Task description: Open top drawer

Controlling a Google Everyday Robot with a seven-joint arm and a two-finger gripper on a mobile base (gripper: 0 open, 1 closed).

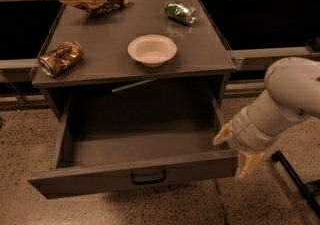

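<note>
one top drawer (190, 167) stands nearly fully out; gripper (233, 153) at its four-o'clock corner, grasp cannot be told; next, release and retreat.

The wide grey metal top drawer (100, 179) is standing far open, its deep box showing. The cream robot gripper (234, 150) is sitting at its front right corner.
</note>
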